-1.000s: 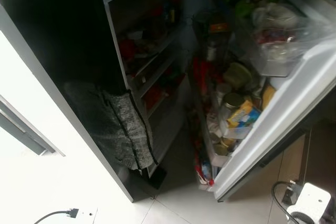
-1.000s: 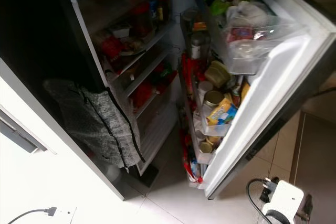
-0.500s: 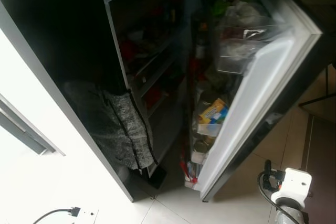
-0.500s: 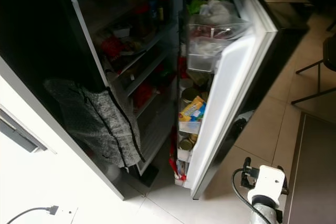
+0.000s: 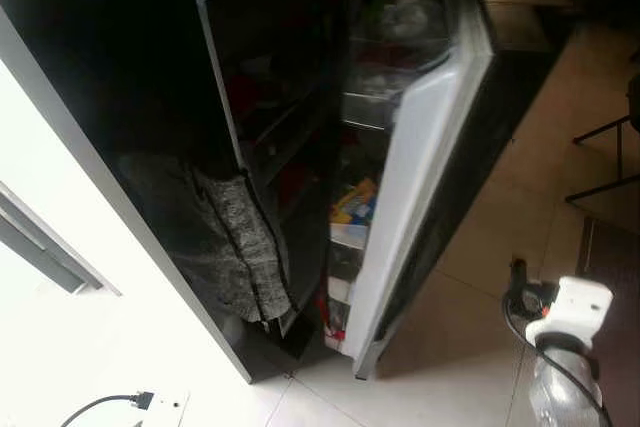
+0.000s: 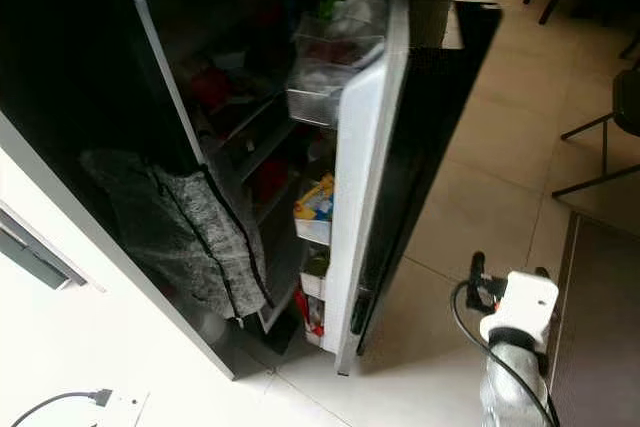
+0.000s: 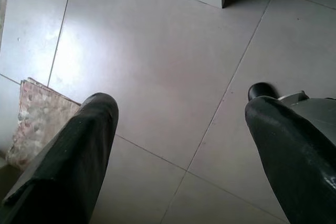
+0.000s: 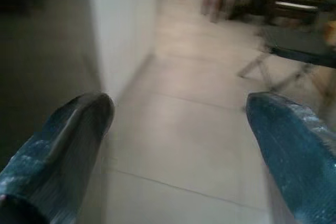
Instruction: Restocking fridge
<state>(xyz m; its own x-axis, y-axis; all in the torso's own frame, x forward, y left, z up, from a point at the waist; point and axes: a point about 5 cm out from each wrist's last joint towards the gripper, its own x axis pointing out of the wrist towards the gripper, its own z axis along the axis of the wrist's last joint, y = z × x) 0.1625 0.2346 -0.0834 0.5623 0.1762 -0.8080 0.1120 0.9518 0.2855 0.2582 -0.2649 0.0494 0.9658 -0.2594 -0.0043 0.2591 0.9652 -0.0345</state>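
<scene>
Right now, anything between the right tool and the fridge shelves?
Yes. The half-shut white-lined black fridge door stands between the open right tool near the tiled floor and the dark fridge shelves.

Door bins (image 6: pixel 318 82) crammed with food; pale tiled floor (image 6: pixel 470 197) under fridge (image 6: pixel 300 147).

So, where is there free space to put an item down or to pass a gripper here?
Bare tiled floor lies between the fridge door's dark outer face and the chair legs. Crowded: the door bins, packed with bags and a yellow packet, and the gap between the door and the fridge shelves. A grey cloth hangs beside that gap.
</scene>
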